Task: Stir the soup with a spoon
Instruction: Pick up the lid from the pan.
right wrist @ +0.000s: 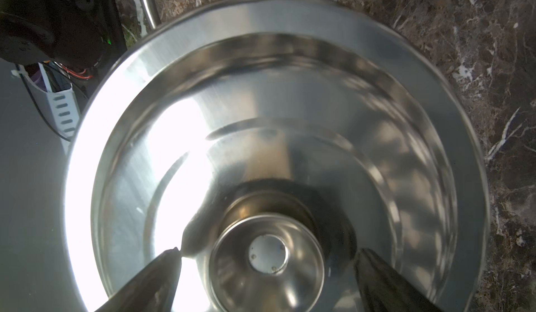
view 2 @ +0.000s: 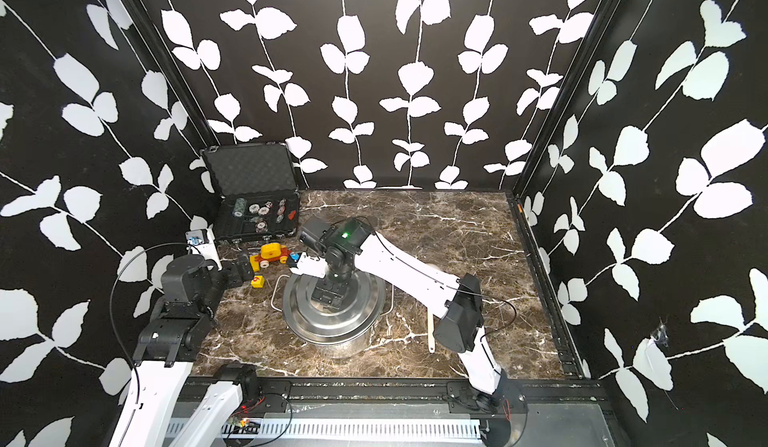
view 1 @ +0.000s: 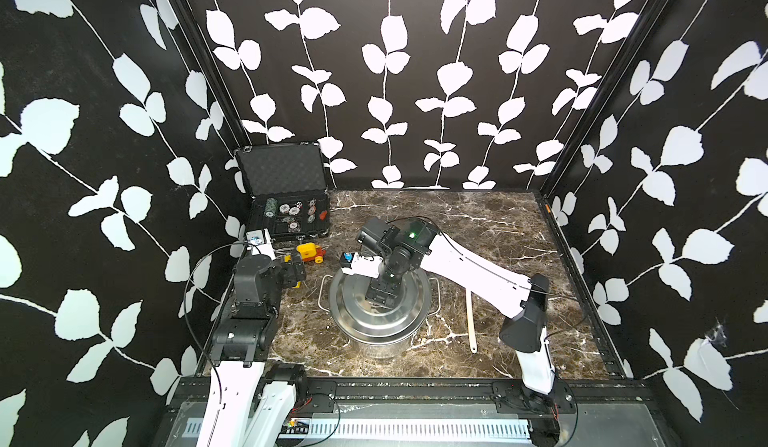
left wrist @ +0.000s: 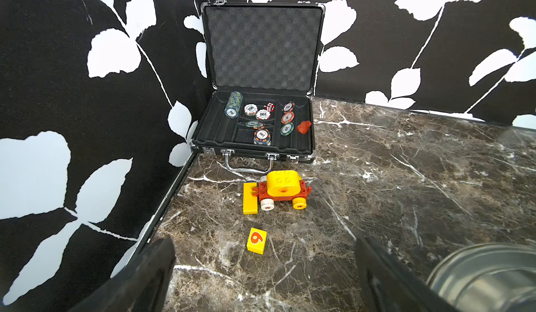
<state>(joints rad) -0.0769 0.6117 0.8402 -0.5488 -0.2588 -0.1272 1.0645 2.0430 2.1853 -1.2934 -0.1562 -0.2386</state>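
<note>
Right gripper (right wrist: 268, 254): released, jaws wide, straddling the round steel knob (right wrist: 232, 267) of the shiny steel lid (right wrist: 290, 93); it grips nothing.
Left gripper (left wrist: 264, 244): released and empty, low centre in its wrist view, above the dark marble tabletop (left wrist: 406, 180).
Spoon: long pale wooden spoon (view 1: 471, 320) lying flat on the marble, right of centre in both top views, near the lidded steel pot (view 1: 374, 347); its upper end runs under the right arm.
Clutter: open black case of poker chips (left wrist: 261, 49), left of centre in both top views; red-and-yellow toy car (left wrist: 282, 190) beneath.
</note>
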